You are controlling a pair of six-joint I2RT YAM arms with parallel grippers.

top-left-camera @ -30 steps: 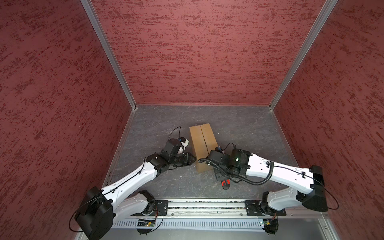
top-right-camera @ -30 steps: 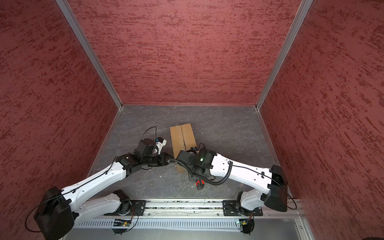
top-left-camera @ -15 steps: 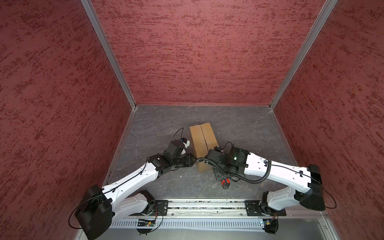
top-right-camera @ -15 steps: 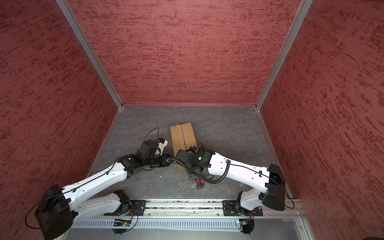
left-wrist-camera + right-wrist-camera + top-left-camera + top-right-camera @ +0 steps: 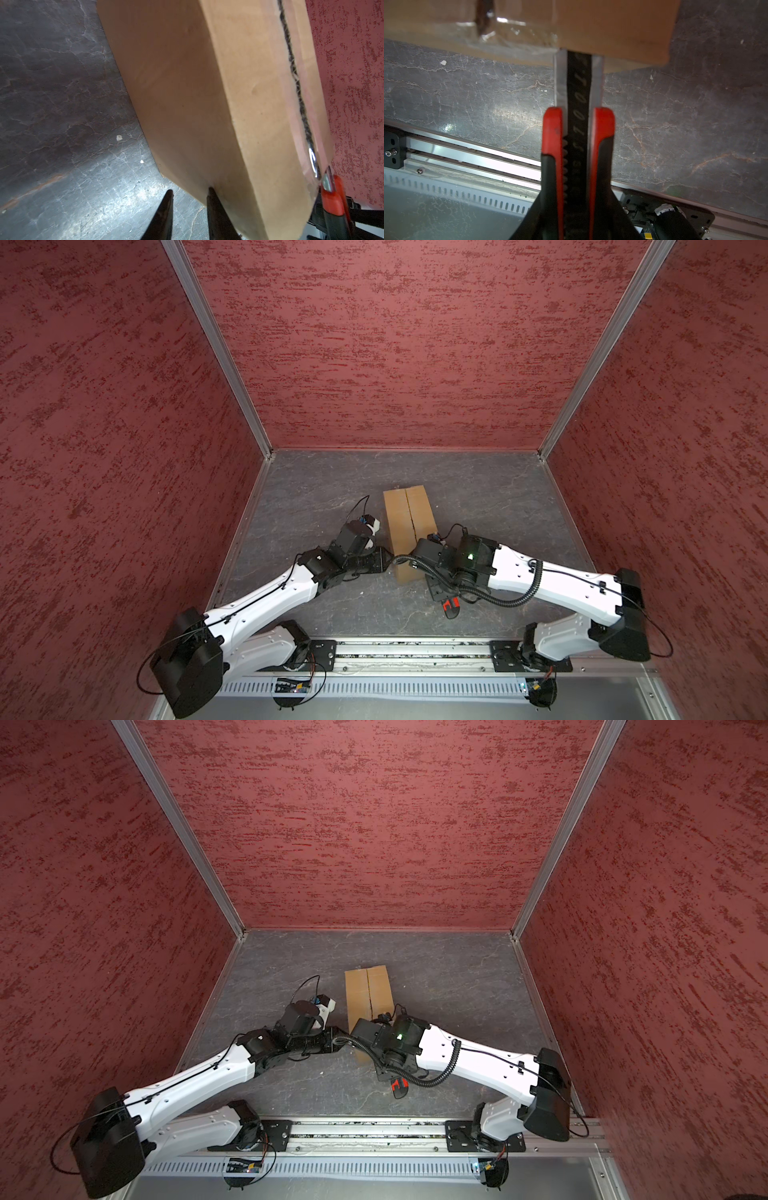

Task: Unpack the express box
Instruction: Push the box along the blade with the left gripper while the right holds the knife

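Express box (image 5: 409, 522) lies flat near centre of grey table (image 5: 498, 497). Flaps closed, centre seam running roughly 12 to 6 o'clock in both top views.

Left gripper (image 5: 189, 192) sits at box's 7 o'clock corner. Jaws slightly apart, nothing between them; one fingertip (image 5: 210, 194) touches box's side wall.

Right gripper (image 5: 576, 158) sits at box's 6 o'clock end, clamped on red-and-black utility knife (image 5: 578, 93). Handle trails toward 5 o'clock. Blade extended, tip against box's near end face, beside clear tape (image 5: 512, 35) over seam.
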